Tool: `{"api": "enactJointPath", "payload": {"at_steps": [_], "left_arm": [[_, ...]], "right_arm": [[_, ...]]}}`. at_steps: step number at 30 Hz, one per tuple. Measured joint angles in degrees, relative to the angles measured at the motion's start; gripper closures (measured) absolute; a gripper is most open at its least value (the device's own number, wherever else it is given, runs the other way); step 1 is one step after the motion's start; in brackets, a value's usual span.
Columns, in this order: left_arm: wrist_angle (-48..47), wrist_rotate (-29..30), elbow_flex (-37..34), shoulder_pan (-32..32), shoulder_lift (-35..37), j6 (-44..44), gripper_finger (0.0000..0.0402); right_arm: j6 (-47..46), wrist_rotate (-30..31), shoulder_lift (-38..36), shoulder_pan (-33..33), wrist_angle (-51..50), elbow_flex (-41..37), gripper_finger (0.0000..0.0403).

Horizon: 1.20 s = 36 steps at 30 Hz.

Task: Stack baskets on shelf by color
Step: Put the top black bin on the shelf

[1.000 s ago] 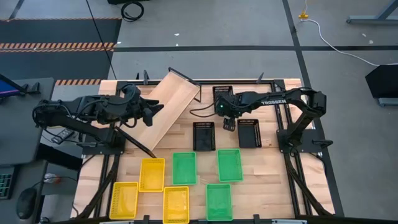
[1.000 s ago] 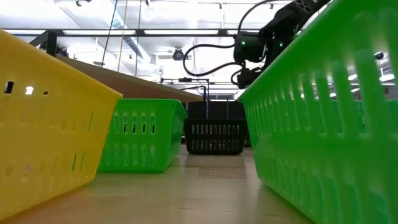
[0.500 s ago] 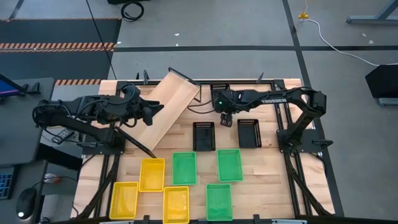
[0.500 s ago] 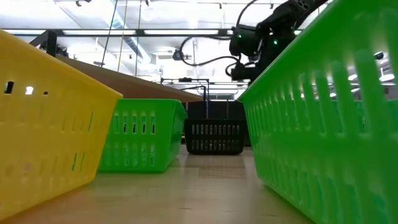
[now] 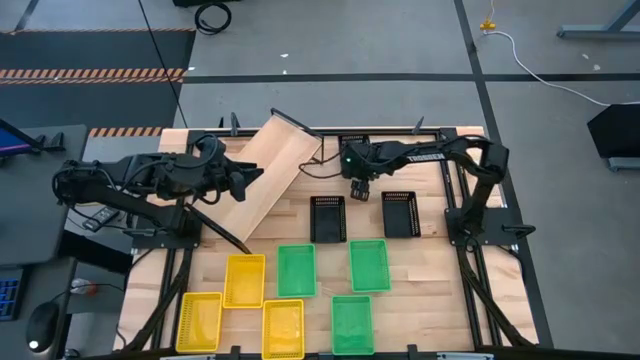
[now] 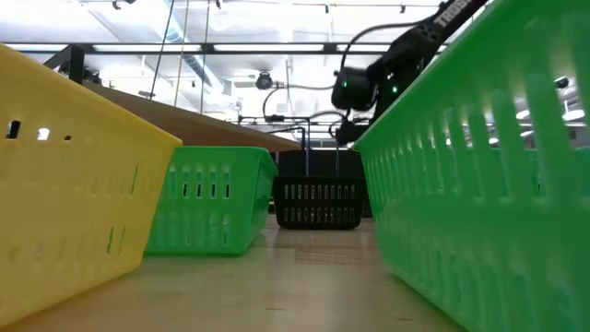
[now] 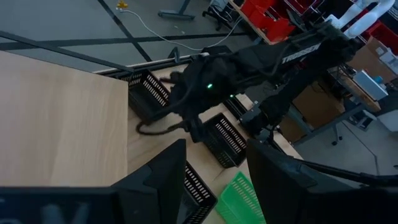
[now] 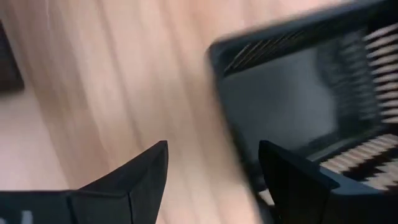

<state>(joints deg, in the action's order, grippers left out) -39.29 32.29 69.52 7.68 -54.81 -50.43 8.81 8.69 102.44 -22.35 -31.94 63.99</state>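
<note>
While the left arm reaches across the table's far left, its left gripper (image 5: 252,176) holds nothing, fingers part open above the shelf (image 5: 265,175). That light-wood board lies tilted and diagonal. The right arm extends leftward; its right gripper (image 5: 357,189) hangs with fingers wide and empty between two black baskets (image 5: 328,218) and a third (image 5: 356,148). Three green baskets (image 5: 368,265) and three yellow baskets (image 5: 245,280) lie unstacked nearer the front edge.
</note>
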Motion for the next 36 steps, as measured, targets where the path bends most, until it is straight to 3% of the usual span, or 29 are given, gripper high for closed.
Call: {"api": "enactJointPath", "payload": {"at_steps": [6,12,14,24,32,36], "left_arm": [[-0.01,0.0,0.0,0.0,0.0,0.0,0.0226],[-0.33,0.0,0.02,0.0,0.0,0.07,0.0226],[-0.3,0.0,0.02,0.0,0.0,0.09,0.0226],[-0.37,0.0,0.02,0.0,0.0,1.22,0.0226],[-0.37,0.0,0.02,0.0,0.0,1.99,0.0226],[-0.33,0.0,0.02,0.0,0.0,2.93,0.0226]], "right_arm": [[0.16,0.19,2.08,0.15,-3.16,-0.02,0.0201],[1.38,-1.8,1.95,0.24,-5.99,0.0,0.0356],[1.62,-2.42,1.49,0.24,-7.28,0.02,0.0389],[4.52,-0.53,-8.58,0.58,-15.96,2.62,0.0396],[22.71,-0.85,-19.34,2.67,-15.09,10.49,0.0397],[25.14,-0.85,-21.51,3.77,-13.73,15.01,0.0395]]}}
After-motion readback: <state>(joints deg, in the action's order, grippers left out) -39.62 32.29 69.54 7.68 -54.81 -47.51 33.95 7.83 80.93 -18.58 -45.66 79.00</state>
